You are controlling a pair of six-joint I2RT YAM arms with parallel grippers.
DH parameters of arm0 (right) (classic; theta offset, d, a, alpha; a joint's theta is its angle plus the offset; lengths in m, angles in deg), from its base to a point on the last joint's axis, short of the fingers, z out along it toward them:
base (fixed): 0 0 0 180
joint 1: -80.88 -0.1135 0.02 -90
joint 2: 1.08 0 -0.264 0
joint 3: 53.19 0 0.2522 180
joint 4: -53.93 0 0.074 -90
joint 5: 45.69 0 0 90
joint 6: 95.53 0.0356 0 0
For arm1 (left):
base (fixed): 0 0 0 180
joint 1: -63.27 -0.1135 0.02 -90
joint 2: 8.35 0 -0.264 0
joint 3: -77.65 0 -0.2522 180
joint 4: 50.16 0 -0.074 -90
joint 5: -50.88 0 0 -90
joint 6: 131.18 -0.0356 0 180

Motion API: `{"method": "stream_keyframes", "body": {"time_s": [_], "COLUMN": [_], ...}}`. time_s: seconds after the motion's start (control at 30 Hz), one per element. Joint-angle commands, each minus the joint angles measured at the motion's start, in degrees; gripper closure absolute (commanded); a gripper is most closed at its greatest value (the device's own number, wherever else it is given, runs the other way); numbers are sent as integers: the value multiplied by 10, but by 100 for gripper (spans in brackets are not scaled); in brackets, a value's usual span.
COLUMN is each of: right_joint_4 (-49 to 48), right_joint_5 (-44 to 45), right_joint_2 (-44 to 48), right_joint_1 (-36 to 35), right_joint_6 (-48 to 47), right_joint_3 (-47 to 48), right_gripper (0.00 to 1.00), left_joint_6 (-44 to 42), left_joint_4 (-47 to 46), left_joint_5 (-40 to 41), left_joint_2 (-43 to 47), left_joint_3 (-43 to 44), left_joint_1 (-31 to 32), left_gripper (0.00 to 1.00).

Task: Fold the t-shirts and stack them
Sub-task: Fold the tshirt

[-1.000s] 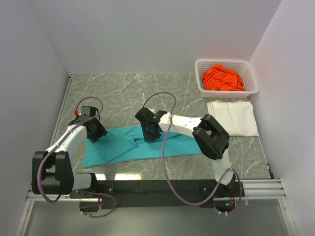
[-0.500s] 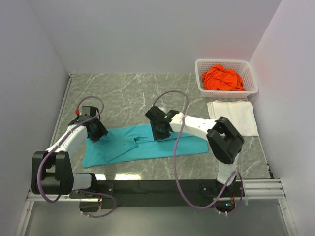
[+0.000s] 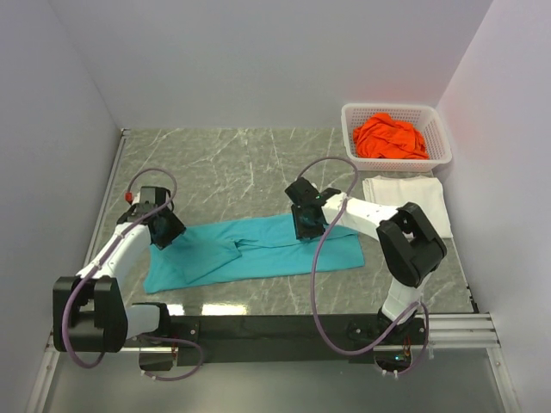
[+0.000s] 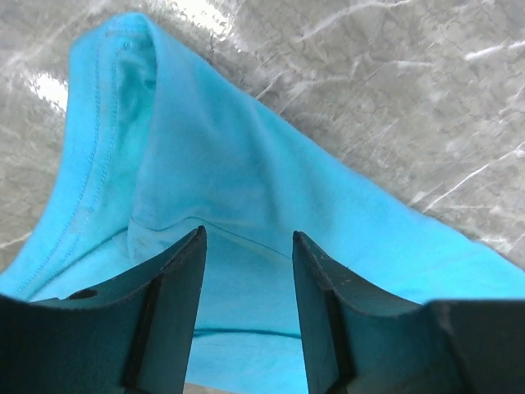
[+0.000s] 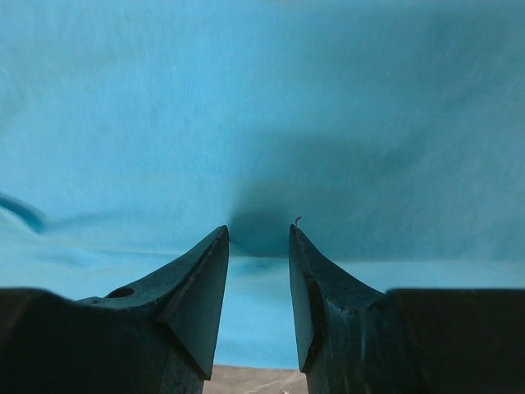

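The teal t-shirt (image 3: 258,249) lies on the marble table as a long folded strip running left to right. My left gripper (image 3: 164,231) is at its far left end, jaws open, with teal cloth (image 4: 246,164) under and between the fingers. My right gripper (image 3: 307,222) is over the strip's right part, jaws a little apart, tips (image 5: 258,230) pressed at a fold edge of the teal cloth (image 5: 262,98). The white t-shirt (image 3: 406,205) lies folded at the right. The orange t-shirt (image 3: 392,138) is crumpled in the basket.
The white lattice basket (image 3: 396,108) stands at the back right corner, just behind the white shirt. Grey walls close in the left, back and right. Bare marble table (image 3: 224,163) lies behind the teal shirt.
My right gripper has slid to the right along the teal shirt, from its middle to its right part, and the strip's right end has stayed as it was. The left gripper has barely shifted.
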Motion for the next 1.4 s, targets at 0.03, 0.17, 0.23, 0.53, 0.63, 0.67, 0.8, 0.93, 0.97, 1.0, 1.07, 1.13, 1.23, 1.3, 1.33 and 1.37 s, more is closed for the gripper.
{"method": "stream_keyframes", "body": {"time_s": [0.03,0.17,0.23,0.53,0.63,0.67,0.8,0.93,0.97,1.0,1.07,1.13,1.23,1.3,1.33,1.37], "right_joint_4": [-13,-6,10,44,50,51,57,61,60,61,67,73,84,93,101,102], "right_joint_5": [-5,-7,-10,-88,-115,-122,-152,-190,-195,-198,-209,-212,-217,-208,-208,-207], "right_joint_2": [6,-1,-8,-27,-35,-37,-56,-82,-88,-102,-118,-142,-178,-204,-212,-219], "right_joint_1": [-5,-5,-5,-33,-53,-58,-103,-156,-161,-168,-187,-200,-224,-236,-239,-240], "right_joint_6": [-41,-58,-67,-76,-81,-82,-83,-76,-72,-68,-65,-62,-60,-60,-59,-58], "right_joint_3": [-9,-14,-14,-33,-40,-40,-26,10,19,41,83,113,177,224,238,261], "right_gripper": [57,57,57,57,57,57,58,58,58,58,58,58,58,58,58,58], "left_joint_6": [51,74,80,48,11,2,-69,-127,-135,-156,-173,-196,-228,-242,-246,-247], "left_joint_4": [-9,-26,-30,-44,-28,-23,-14,2,2,0,-7,-6,-10,-8,-10,-12], "left_joint_5": [-1,7,10,14,14,14,-5,-9,-10,-12,-13,-19,-37,-34,-37,-36], "left_joint_2": [11,-11,-44,-242,-327,-369,-461,-541,-564,-575,-600,-621,-656,-679,-686,-700], "left_joint_3": [-19,-36,-31,79,169,221,357,504,524,541,587,621,680,720,731,752], "left_joint_1": [3,0,-4,-9,-9,-9,-5,5,8,10,14,17,25,32,34,36], "left_gripper": [47,47,47,47,47,47,46,43,43,42,41,37,31,30,30,30]}}
